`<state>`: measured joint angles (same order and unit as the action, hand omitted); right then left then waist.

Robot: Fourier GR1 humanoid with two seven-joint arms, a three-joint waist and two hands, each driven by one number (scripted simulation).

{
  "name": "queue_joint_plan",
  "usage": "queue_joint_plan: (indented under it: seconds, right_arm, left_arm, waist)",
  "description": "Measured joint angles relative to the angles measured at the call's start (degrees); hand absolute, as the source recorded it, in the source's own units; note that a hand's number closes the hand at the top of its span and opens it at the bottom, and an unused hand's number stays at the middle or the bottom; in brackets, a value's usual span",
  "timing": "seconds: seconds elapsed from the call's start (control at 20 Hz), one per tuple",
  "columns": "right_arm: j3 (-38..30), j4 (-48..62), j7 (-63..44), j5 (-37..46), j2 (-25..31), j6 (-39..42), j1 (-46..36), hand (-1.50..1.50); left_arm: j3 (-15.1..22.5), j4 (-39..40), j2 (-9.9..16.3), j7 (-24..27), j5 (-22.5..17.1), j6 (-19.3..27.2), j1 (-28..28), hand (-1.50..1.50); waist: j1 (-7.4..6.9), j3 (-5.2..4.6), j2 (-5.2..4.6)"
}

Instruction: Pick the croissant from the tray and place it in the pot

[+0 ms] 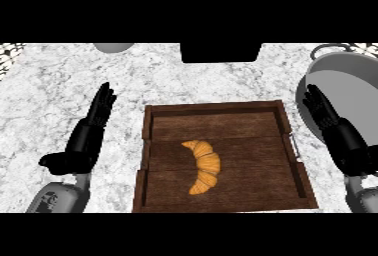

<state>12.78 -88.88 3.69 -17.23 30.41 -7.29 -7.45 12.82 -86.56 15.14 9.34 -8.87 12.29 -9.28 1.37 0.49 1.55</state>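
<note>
One croissant [203, 166] in unlabelled wooden tray [221, 111]

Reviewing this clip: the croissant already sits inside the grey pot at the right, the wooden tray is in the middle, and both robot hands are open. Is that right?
Not quite. The head view shows the croissant still lying in the wooden tray, not in the grey pot at the right. The rest holds: the tray is in the middle, and the left robot hand and right robot hand are both open.
</note>
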Motion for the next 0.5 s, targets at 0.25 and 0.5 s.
queue_joint_plan:
  seconds: [0.25, 0.5]
  right_arm:
    - [1.58, -1.38, 0.84, -7.12, -0.95, 12.61, -9.40, 1.50]
    - [2.59, 3.51, 8.17, -0.18, 3.68, 20.97, -19.59, -1.50]
  left_arm:
    - [-1.91, -0.30, -0.08, -1.16, -0.76, 0.45, -3.16, 0.00]
    - [-4.33, -0.33, 0.10, -4.67, -3.21, 0.49, -5.84, 0.00]
  waist:
    - [-4.17, -0.20, -1.57]
    - [-6.45, -0.42, -2.28]
